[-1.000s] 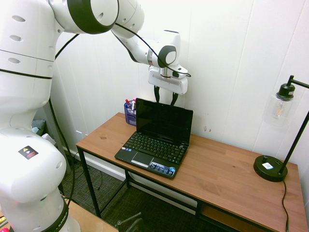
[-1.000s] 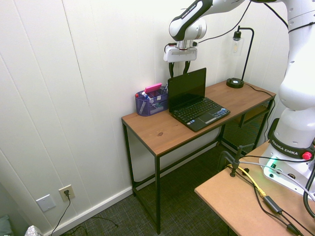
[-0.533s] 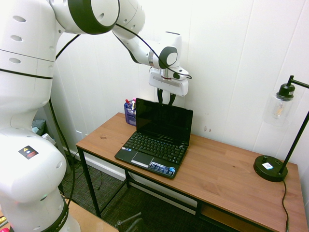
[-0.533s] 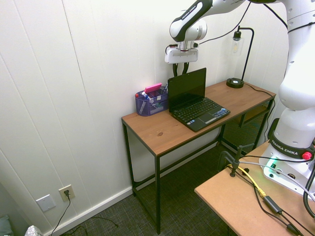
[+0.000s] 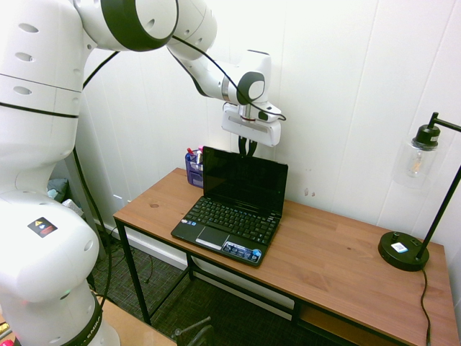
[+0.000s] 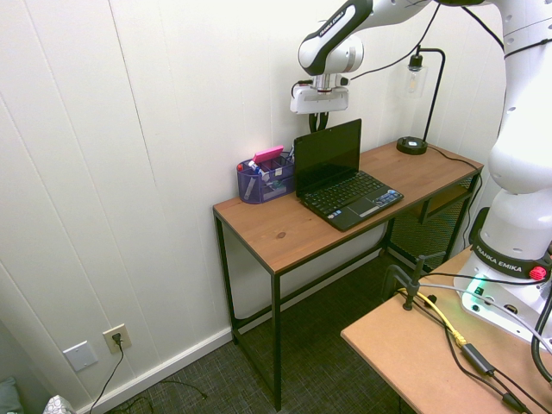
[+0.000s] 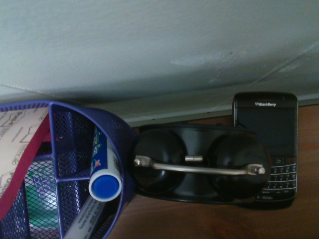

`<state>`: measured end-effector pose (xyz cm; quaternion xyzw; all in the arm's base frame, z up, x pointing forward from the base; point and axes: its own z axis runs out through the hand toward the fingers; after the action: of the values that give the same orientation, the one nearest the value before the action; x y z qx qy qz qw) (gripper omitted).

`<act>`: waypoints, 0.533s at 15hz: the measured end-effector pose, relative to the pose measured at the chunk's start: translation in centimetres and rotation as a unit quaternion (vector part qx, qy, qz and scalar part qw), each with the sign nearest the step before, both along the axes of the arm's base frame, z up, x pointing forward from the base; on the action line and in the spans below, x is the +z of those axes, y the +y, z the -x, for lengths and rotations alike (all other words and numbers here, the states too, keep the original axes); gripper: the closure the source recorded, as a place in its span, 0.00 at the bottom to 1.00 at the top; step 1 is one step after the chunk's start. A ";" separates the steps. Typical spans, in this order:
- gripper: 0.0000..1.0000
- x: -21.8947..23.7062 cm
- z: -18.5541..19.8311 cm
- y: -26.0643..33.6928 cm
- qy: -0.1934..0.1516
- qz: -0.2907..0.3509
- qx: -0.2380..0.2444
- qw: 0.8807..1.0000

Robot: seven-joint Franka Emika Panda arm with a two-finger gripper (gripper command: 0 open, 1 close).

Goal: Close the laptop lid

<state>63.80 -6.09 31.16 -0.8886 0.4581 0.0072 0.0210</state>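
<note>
Laptop lid (image 5: 245, 177) upright, wall (image 5: 331, 108) behind.

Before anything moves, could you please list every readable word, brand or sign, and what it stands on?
"BlackBerry" and "T-Mobile": phone
"FRANKA EMIKA": robot arm, and again on its base
Warning triangle: square label on the arm
Too small or blurred: laptop stickers, keys, marker print, lamp base label

Purple mesh organizer (image 7: 119, 119): holds a blue-capped white marker (image 7: 105, 186) (upright-ish)
Black BlackBerry phone (image 7: 265, 144): on the brown wooden desk (image 5: 338, 252)
</note>
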 end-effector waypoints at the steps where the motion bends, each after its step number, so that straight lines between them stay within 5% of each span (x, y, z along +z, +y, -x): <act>1: 1.00 -0.3 0.4 0.0 0.004 0.000 0.000 1.000; 8: 1.00 -0.3 3.0 0.0 0.018 -0.003 -0.002 1.000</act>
<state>60.81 -6.06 30.88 -0.8872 0.4606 0.0243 0.0150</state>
